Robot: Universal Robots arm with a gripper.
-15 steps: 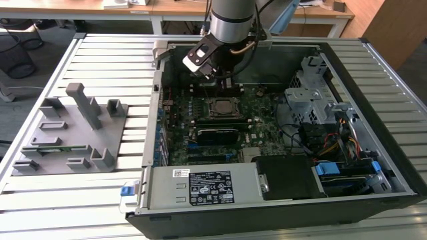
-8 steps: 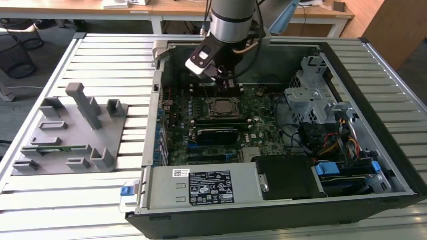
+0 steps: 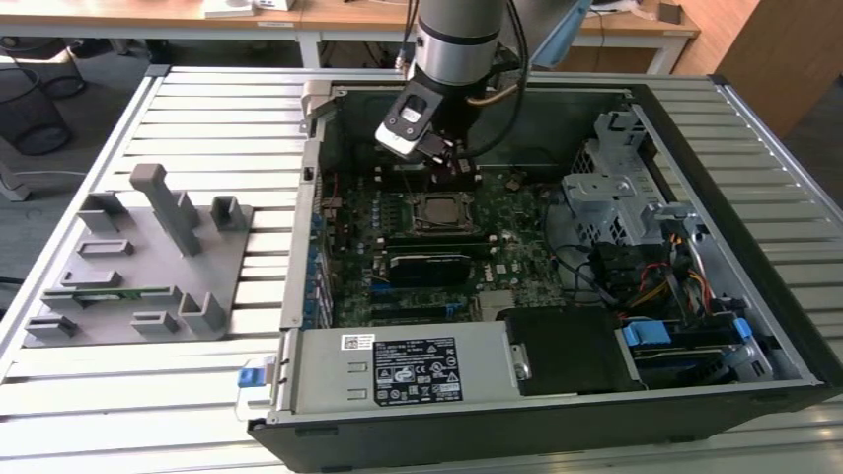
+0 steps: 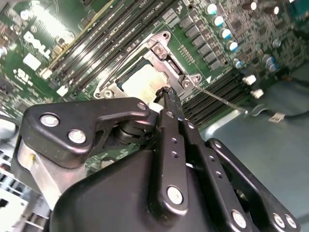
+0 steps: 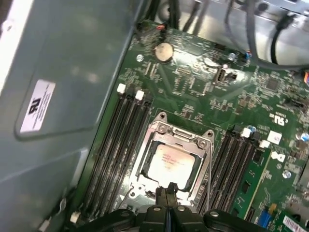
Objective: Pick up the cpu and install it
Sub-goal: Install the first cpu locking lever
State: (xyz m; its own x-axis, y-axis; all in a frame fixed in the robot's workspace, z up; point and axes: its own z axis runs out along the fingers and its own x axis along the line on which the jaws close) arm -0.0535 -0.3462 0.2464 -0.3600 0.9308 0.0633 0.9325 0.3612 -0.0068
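Note:
The cpu (image 5: 171, 162) lies flat inside the metal-framed motherboard socket (image 5: 159, 128), silver top up; it also shows in the second wrist view as the cpu (image 4: 139, 79) and in the exterior view as the cpu (image 3: 439, 211). My gripper (image 5: 167, 191) hangs just above the socket's edge, its two black fingers pressed together with nothing between them. In the second wrist view the fingertips (image 4: 167, 93) end right beside the chip's rim. In the exterior view the gripper (image 3: 449, 166) sits inside the open computer case (image 3: 306, 197), slightly behind the socket.
Empty memory slots (image 5: 116, 145) flank the socket, and a thin metal lever (image 4: 223, 100) sticks out beside it. A drive cage and cables (image 3: 633, 217) fill the exterior view's right; the power supply (image 3: 409, 370) is in front. A grey fixture (image 3: 138, 262) holding a green memory stick lies outside the case.

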